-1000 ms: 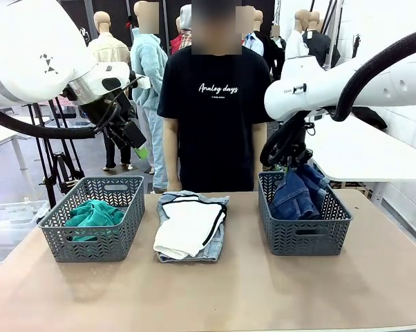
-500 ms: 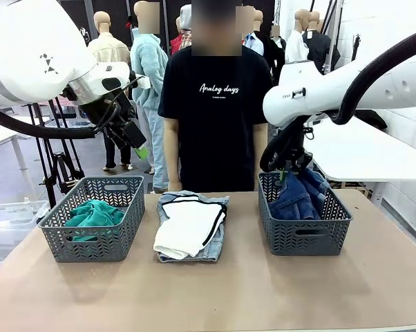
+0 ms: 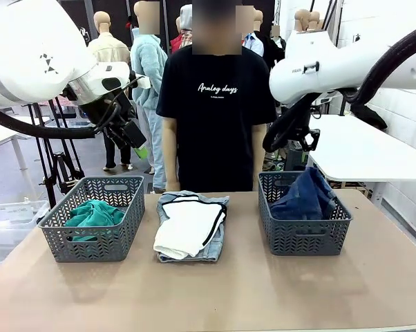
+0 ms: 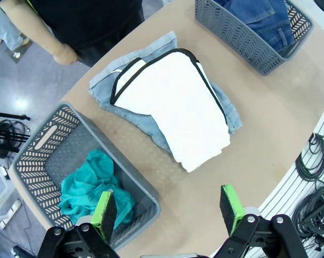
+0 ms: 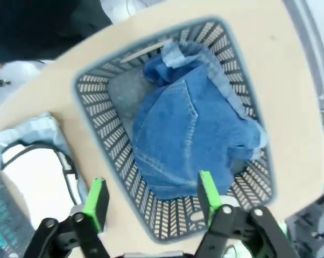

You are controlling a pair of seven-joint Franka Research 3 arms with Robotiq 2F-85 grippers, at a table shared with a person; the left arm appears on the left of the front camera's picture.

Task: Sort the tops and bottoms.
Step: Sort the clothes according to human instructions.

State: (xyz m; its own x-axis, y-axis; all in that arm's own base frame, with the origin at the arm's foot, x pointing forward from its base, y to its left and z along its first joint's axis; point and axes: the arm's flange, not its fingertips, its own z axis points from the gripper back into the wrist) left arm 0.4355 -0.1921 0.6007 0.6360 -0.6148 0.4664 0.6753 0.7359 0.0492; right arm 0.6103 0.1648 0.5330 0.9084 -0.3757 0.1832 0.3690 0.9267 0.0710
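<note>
Resting in the right basket [image 3: 301,238], the dark blue jeans [image 3: 305,197] form a bunched heap with no clear long axis. The heap rises above the basket rim, and one fold lies over the far right corner.

The teal-green top [image 3: 94,214] lies crumpled low in the left basket [image 3: 97,245], below the rim.

The white shorts [image 3: 188,227] lie folded on top of the light blue denim shorts [image 4: 105,86], at the centre of the counter [image 3: 263,290] between the two baskets. The stack touches neither basket. Its long axis runs from the person [image 3: 215,124] toward the robot's side, with the near end angled slightly toward the left basket. The black-trimmed end points toward the person.

Bare counter extends from the stack and both baskets to the robot's edge, with a narrow open strip on either side of the stack.

The right pincer [image 5: 151,185] hangs above the right basket, fingers spread, gripping nothing. The left pincer [image 4: 166,199] is raised above the left side of the counter, fingers spread wide and empty.
</note>
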